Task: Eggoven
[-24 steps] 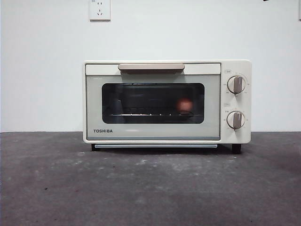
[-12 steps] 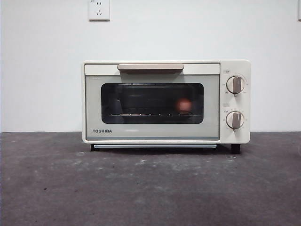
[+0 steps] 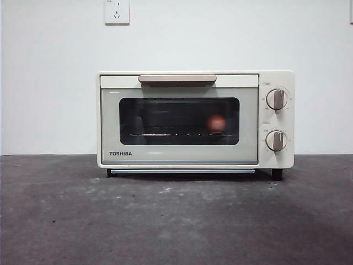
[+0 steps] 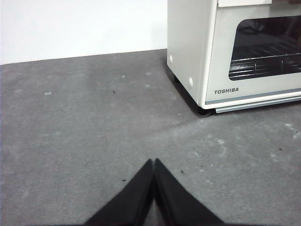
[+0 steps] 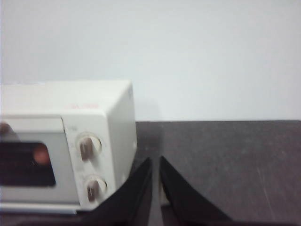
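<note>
— where's the egg (image 3: 216,123) sitting right now?

— inside the toaster oven (image 3: 195,118), on the wire rack (image 3: 176,134), toward the side with the two grey knobs (image 3: 276,99). it's showing through the dark glass window (image 3: 179,121) as a reddish-brown blur. the oven door (image 3: 179,126) is sitting closed, its handle (image 3: 177,79) running along the top edge.

— and the oven itself?

— standing on the grey tabletop (image 3: 176,221), backed against the white wall (image 3: 49,83), with a wall socket (image 3: 117,11) above it.

— what are the arms doing?

— the left gripper (image 4: 154,162) is hanging low over the tabletop, out in front of the oven's toshiba corner, jaws pressed together and holding nothing. the right gripper (image 5: 155,161) is hovering well out in front of the oven, off toward the knob end, its jaws nearly touching, only a thin slit between them, also holding nothing. neither is showing in the front view.
</note>
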Available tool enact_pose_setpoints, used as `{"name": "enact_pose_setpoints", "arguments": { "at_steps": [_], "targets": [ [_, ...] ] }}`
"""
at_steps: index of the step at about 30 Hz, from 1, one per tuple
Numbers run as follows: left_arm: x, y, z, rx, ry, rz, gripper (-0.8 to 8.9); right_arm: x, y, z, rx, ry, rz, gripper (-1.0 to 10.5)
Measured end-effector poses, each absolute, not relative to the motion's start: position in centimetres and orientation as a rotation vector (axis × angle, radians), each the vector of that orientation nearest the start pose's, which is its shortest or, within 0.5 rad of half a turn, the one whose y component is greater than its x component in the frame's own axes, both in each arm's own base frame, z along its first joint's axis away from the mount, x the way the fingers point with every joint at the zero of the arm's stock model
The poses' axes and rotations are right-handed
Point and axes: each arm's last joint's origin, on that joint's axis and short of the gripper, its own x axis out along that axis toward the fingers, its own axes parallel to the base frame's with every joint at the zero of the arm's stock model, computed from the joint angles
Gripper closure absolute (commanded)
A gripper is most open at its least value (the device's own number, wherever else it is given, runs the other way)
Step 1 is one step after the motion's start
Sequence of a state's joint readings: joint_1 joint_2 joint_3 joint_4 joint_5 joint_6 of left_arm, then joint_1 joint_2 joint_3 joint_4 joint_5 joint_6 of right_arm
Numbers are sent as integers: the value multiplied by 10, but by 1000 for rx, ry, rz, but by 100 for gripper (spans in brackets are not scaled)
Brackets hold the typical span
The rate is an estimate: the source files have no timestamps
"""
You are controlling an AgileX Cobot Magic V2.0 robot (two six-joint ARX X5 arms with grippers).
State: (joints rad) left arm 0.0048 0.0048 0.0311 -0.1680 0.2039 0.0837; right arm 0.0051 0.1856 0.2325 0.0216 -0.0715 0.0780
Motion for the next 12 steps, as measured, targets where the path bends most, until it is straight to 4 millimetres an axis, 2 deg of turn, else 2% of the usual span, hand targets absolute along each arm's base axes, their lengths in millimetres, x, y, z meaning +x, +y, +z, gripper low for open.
{"name": "enact_pose_setpoints", "arguments": {
  "at_steps": [4, 10, 12],
  "targets": [
    [95, -5, 158, 69, 133, -205, 806, 99, 1, 197, 75, -19, 46, 944],
    [95, -5, 158, 68, 133, -205, 806, 99, 1, 168, 75, 4, 26, 944],
    [95, -5, 158, 68, 133, -205, 806, 97, 1, 164, 76, 34, 24, 944]
  ]
}}
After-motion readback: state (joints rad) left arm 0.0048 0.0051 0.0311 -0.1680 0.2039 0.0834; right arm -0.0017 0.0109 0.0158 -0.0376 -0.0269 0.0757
